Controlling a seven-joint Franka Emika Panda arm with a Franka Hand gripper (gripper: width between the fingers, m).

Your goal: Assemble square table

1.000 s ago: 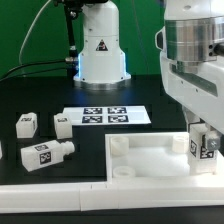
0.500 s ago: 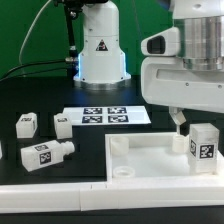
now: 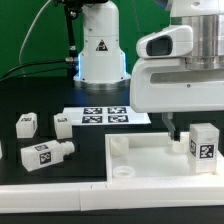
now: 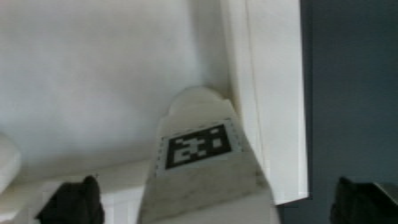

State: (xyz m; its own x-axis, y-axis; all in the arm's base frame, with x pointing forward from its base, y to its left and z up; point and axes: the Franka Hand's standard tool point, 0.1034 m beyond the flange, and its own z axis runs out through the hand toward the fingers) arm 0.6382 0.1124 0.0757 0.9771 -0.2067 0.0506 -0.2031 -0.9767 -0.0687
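Hand [image 4: 217,203] spread wide over the upright leg [image 3: 204,143] on the plate's [image 3: 150,165] right corner; spare legs [image 3: 48,155] lie left on the desk [image 3: 40,100], beside the marker board [image 3: 105,116]

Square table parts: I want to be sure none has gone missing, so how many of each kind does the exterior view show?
Legs: 4
Square plate: 1
Total: 5
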